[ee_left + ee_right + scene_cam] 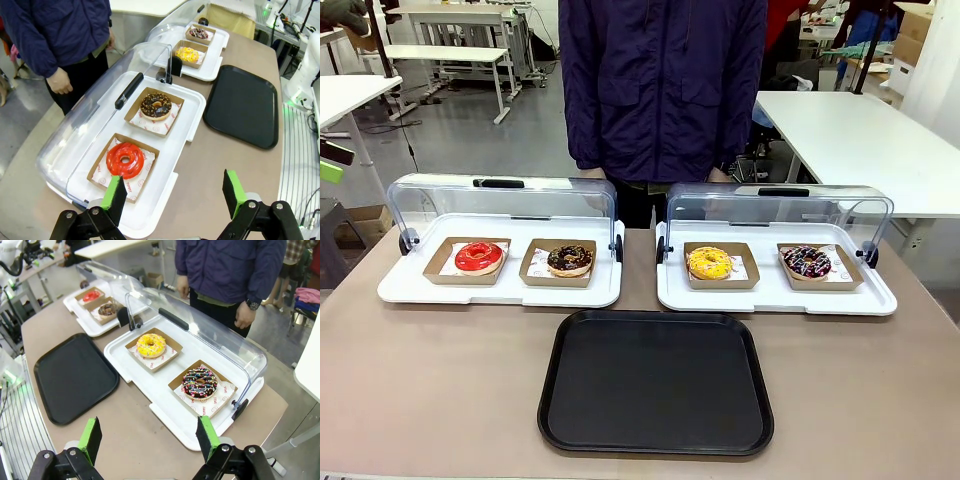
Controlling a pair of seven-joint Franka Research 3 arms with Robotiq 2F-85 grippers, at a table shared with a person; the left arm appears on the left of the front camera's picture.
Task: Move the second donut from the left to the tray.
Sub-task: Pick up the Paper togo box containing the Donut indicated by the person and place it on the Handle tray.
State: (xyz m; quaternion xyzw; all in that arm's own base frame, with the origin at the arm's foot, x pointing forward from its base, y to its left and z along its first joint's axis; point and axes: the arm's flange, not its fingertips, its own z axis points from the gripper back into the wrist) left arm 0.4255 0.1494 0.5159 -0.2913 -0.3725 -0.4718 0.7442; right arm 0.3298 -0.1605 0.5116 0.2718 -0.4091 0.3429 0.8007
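Filling the lower half of the front view, the brown table (430, 400) carries everything, and a person (660, 90) in a dark blue jacket stands behind it at the top centre. The black tray (655, 385) lies at the lower centre of this view with nothing on it. Above it the left white tray (500, 292) sits at centre left and the right white tray (775, 300) at centre right, each with its clear lid raised at the back. At the bottom edge of the left wrist view the left gripper (174, 182) hangs over the table, its jaws wide apart and holding nothing. At the bottom edge of the right wrist view the right gripper (148, 429) has its jaws wide too, also with nothing between them. The chocolate donut (569, 259) lies in a brown holder (535, 272) on the right half of the left white tray, just above the upper left corner of the tray and not touching it. The red donut (479, 257) lies to its left on the same white tray. The yellow donut (709, 263) and the sprinkled donut (807, 262) lie on the right white tray.
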